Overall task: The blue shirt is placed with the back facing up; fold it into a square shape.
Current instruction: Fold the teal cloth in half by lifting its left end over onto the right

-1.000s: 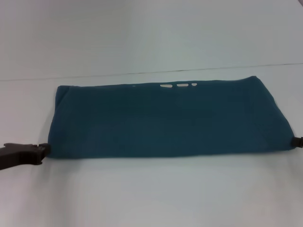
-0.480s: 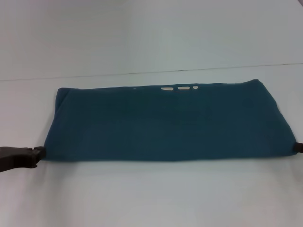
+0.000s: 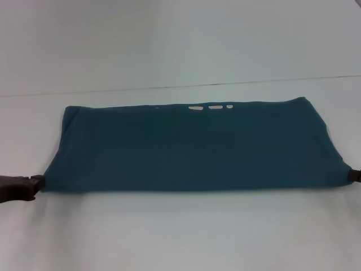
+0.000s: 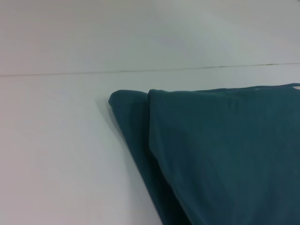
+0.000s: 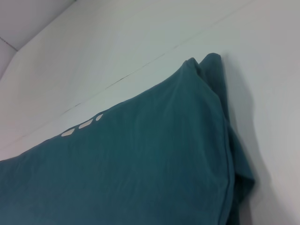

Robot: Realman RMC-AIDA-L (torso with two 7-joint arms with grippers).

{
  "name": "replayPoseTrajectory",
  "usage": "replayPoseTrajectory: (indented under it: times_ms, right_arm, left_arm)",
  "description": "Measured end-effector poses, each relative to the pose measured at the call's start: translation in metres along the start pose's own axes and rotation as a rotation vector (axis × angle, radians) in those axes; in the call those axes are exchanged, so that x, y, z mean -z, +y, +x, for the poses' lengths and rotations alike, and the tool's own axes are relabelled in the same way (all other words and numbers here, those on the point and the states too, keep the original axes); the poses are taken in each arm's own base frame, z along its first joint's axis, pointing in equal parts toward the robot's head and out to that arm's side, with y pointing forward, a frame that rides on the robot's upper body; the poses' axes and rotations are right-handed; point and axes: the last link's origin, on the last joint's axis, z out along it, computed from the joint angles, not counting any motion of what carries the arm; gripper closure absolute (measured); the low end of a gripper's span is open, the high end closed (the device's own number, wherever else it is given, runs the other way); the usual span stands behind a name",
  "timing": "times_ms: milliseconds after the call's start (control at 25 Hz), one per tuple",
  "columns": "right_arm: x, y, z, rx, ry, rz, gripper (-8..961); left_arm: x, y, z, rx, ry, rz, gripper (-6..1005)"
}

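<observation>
The blue shirt (image 3: 194,145) is spread as a wide folded band on a pale, plain table (image 3: 180,231), which is crossed by a thin dark seam (image 3: 225,83) behind the shirt. Its near left corner is pinched by the left gripper (image 3: 37,183), its near right corner by the right gripper (image 3: 353,175).
</observation>
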Motion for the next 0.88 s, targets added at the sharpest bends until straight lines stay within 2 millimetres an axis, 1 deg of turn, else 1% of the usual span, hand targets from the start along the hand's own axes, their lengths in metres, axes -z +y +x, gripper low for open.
replayPoseTrajectory:
  times_ms: [240,400,520,640,800,880]
  right_arm:
    - [-0.002,0.004,0.0,0.009,0.007,-0.017,941]
    - [0.002,0.007,-0.004,0.031,0.006,-0.047,940]
    - [0.009,0.009,-0.012,0.048,-0.028,-0.06,875]
    - [0.019,0.01,-0.02,0.056,-0.088,-0.069,809]
    - [0.033,0.014,-0.031,0.063,-0.189,-0.121,722]
    - [0.036,0.019,-0.035,0.078,-0.218,-0.163,638]
  left_arm:
    - [0.0,0.002,0.002,-0.005,-0.001,-0.016,999]
    - [0.004,0.006,0.007,-0.017,-0.002,-0.048,951]
    - [0.008,0.005,0.01,-0.002,0.006,-0.046,916]
    - [0.018,-0.002,0.01,0.056,0.026,-0.027,880]
    - [0.024,-0.005,0.007,0.115,0.028,-0.036,652]
    - [0.028,-0.005,0.005,0.152,0.021,-0.058,603]
